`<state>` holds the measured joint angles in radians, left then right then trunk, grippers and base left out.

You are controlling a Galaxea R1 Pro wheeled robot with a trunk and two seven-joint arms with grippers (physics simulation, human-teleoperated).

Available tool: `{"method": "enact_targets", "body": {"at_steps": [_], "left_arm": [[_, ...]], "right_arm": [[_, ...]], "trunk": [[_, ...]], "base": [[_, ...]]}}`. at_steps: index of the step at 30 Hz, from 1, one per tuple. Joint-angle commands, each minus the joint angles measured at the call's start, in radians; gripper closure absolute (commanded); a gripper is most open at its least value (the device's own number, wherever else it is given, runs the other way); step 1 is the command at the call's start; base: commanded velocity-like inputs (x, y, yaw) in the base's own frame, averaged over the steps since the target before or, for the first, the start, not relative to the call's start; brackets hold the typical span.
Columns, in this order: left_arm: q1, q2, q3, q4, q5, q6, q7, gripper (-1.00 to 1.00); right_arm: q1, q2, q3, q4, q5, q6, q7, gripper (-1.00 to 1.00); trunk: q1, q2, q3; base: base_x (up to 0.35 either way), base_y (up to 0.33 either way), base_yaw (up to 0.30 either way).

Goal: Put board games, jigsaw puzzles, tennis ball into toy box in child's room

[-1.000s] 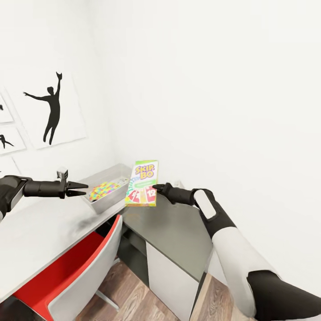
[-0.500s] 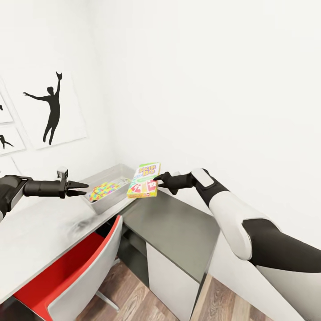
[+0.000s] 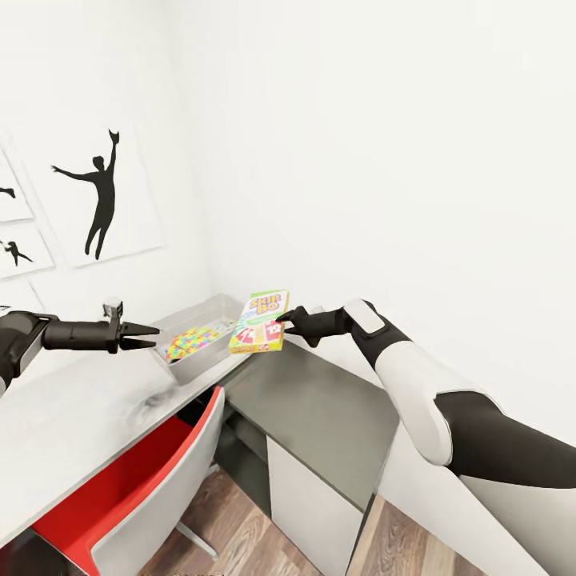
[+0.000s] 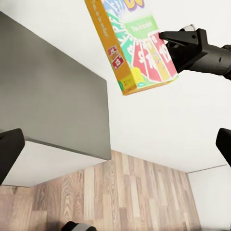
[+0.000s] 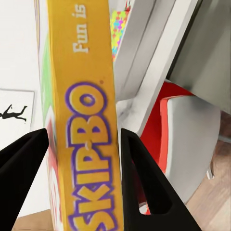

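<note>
the right pincer (image 3: 282, 326) pinches the yellow-green and red cardboard board game (image 3: 259, 322), held in the air beside the shallow light grey toy box (image 3: 194, 362). a multicoloured jigsaw puzzle (image 3: 194, 339) already lies inside. the left pincer (image 3: 150, 336) hovers spread, empty. the game's drop remains.

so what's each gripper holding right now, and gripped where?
The right gripper is shut on the board game, clamped across its thickness at one long edge. The left gripper holds nothing, fingers parted near the toy box.
</note>
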<state>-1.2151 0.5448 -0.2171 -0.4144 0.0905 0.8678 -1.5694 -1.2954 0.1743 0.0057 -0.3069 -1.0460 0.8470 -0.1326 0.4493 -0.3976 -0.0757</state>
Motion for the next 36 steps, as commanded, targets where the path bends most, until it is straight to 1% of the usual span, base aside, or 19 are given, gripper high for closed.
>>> {"method": "enact_targets", "body": {"at_steps": [1, 13, 23, 27, 34, 36], "left_arm": [[-0.001, 0.001, -0.008, 0.000, 0.009, 0.011, -0.001, -1.00], [-0.001, 0.001, -0.008, -0.001, 0.009, 0.011, -0.001, -1.00], [-0.001, 0.001, -0.008, -0.001, 0.009, 0.011, -0.001, -1.00], [-0.001, 0.002, -0.008, -0.001, 0.009, 0.010, -0.001, -1.00], [-0.001, 0.001, -0.008, -0.001, 0.009, 0.011, -0.001, -1.00], [-0.001, 0.001, -0.008, -0.001, 0.009, 0.011, -0.001, -1.00]], "right_arm": [[-0.001, 0.000, 0.000, -0.001, -0.012, 0.002, -0.010, 1.00], [0.000, 0.000, 0.000, -0.002, -0.011, -0.003, -0.009, 1.00], [0.001, 0.000, 0.000, -0.002, -0.010, -0.008, -0.007, 1.00], [0.001, 0.000, 0.001, -0.003, -0.011, -0.066, -0.007, 1.00], [0.002, 0.000, 0.002, -0.003, -0.009, -0.110, -0.007, 1.00], [0.002, 0.000, 0.004, -0.002, -0.009, -0.144, -0.007, 1.00]], "trunk": [[0.001, -0.002, -0.002], [0.001, -0.002, -0.001], [0.001, -0.002, -0.001], [0.001, -0.002, -0.001], [0.001, -0.002, 0.004], [0.001, -0.002, 0.005]], "base": [[0.000, 0.000, 0.238], [-0.083, 0.067, 0.273], [0.054, 0.143, 0.282], [0.011, 0.020, 0.282], [0.043, 0.102, 0.234], [0.024, 0.046, 0.093]]}}
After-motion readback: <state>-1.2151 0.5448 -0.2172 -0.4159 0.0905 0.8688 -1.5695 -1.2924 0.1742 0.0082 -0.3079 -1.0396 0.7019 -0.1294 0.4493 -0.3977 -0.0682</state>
